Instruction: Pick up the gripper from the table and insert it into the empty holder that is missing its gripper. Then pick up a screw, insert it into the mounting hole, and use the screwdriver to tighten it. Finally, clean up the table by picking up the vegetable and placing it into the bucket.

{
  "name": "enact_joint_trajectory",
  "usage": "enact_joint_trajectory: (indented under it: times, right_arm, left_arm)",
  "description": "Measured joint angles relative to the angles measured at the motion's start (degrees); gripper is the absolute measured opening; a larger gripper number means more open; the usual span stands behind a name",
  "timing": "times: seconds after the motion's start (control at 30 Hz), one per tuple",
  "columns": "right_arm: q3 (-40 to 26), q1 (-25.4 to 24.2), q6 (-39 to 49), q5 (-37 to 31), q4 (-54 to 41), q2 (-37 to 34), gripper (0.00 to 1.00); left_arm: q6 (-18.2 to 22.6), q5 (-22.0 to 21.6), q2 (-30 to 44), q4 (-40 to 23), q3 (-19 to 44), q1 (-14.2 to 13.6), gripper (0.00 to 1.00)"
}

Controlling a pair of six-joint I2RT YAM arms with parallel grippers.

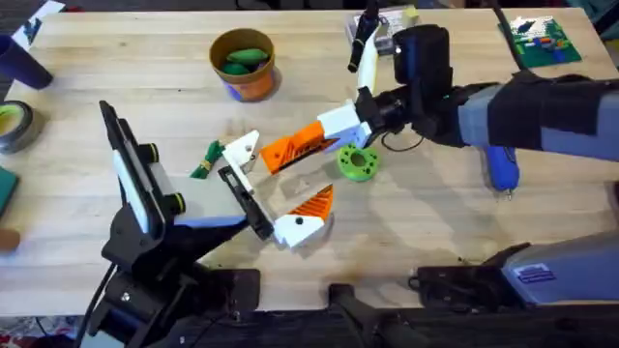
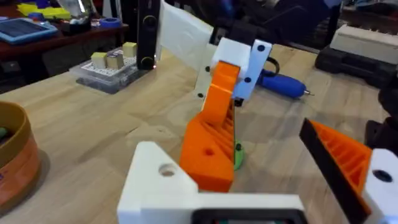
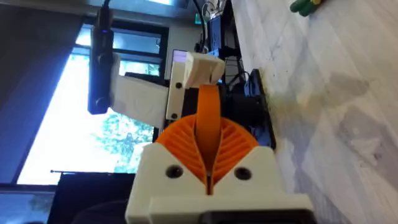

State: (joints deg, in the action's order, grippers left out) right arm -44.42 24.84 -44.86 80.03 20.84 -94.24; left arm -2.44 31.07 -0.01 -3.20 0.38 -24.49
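R pincer (image 1: 334, 135) clamped on gripper (image 1: 302, 147), tip at empty holder (image 1: 242, 150); L pincer state can't tell

No text, label, brand, number or sign can be read in these views.

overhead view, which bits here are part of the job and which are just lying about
Part of the job:
orange finger, held in the right pincer
empty holder
screwdriver
vegetable
bucket
green ring

Just lying about:
tape roll
dark blue cup
circuit board
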Motion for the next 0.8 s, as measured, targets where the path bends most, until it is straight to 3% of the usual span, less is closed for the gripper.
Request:
enact_joint_trajectory:
  times: [0.8]
  right_arm:
    - [-4.59, 0.63, -2.37, 2.01, 0.31, -4.24, 0.009]
  left_arm:
    - [0.02, -1.32, 0.00, 0.00, 0.00, 0.04, 0.993]
